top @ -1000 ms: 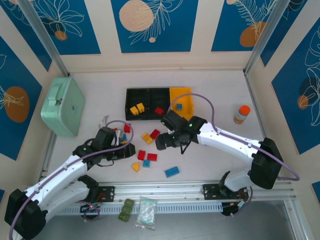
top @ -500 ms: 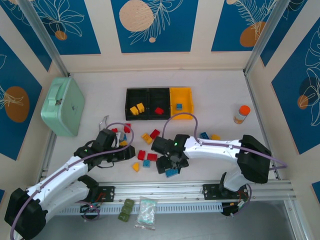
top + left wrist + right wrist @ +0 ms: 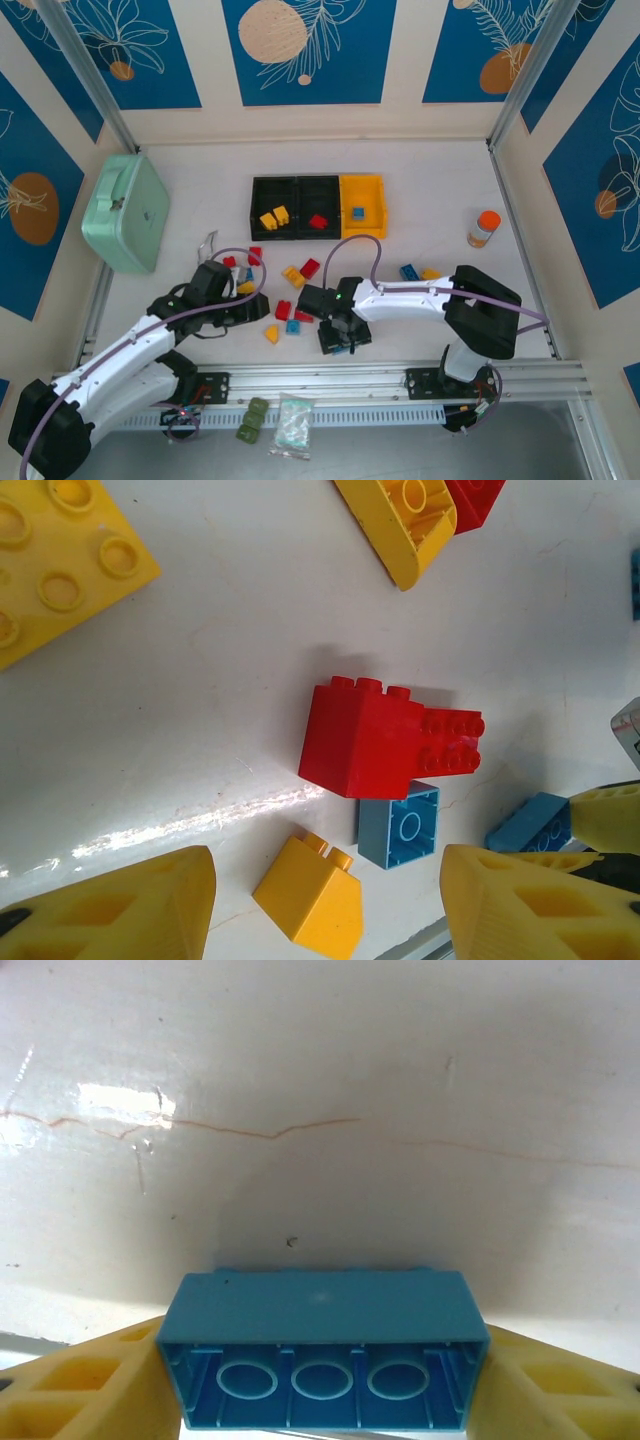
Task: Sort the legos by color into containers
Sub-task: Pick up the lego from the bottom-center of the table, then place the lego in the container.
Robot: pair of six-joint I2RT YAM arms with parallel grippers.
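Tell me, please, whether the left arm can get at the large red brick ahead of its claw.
Probably: the left claw is open and the large red brick lies just ahead, but a yellow brick sits between them and a blue brick crowds it.

From above, the right gripper (image 3: 338, 338) covers the long blue brick (image 3: 344, 350), bar a sliver at its 5 o'clock. In the left wrist view, a yellow plate (image 3: 55, 555) at 10 o'clock and a yellow brick (image 3: 408, 525) at 1 o'clock run off the edge. At 4 o'clock a yellow finger (image 3: 605, 815) hides one end of a blue brick (image 3: 530, 825).
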